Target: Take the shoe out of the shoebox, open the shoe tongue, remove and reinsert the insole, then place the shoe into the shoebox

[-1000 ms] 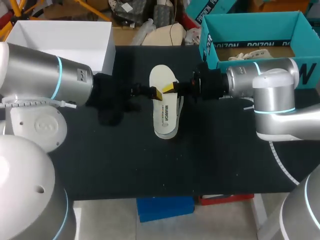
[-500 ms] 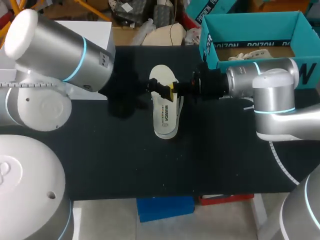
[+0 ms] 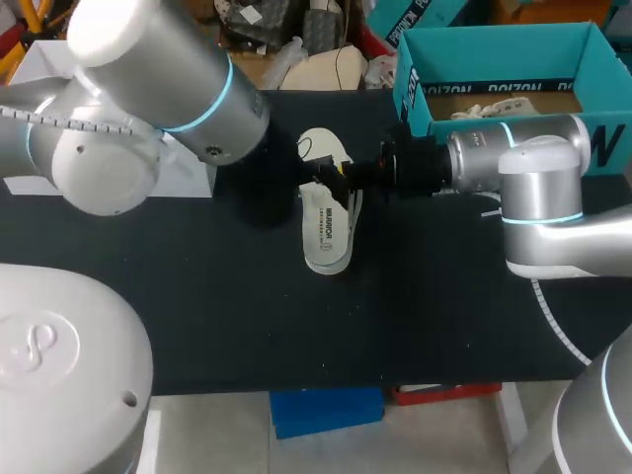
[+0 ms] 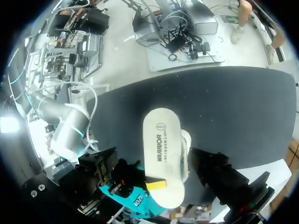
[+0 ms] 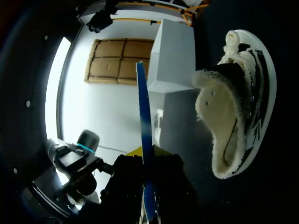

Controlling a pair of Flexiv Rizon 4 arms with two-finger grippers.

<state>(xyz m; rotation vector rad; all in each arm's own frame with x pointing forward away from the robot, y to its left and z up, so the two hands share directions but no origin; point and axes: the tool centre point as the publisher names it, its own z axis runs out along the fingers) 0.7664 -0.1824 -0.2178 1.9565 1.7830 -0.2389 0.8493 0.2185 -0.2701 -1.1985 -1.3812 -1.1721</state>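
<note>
Two grippers meet over the desk (image 3: 247,316) in the head view. The right gripper (image 3: 343,178) pinches the insole (image 3: 326,232) by its edge, lifted, likely for re-seating. The left gripper (image 3: 313,174) sits at the opposite edge; it is open. Bare desk lies nearer; the shoebox (image 3: 513,59) stands far right.

From the left wrist, the shoe (image 4: 186,142) peeks out just beneath the insole.

From the right wrist, the insole runs edge-on between closed jaws. The shoe stands upright beside it, mouth toward the gripper, probably ready to take it.
</note>
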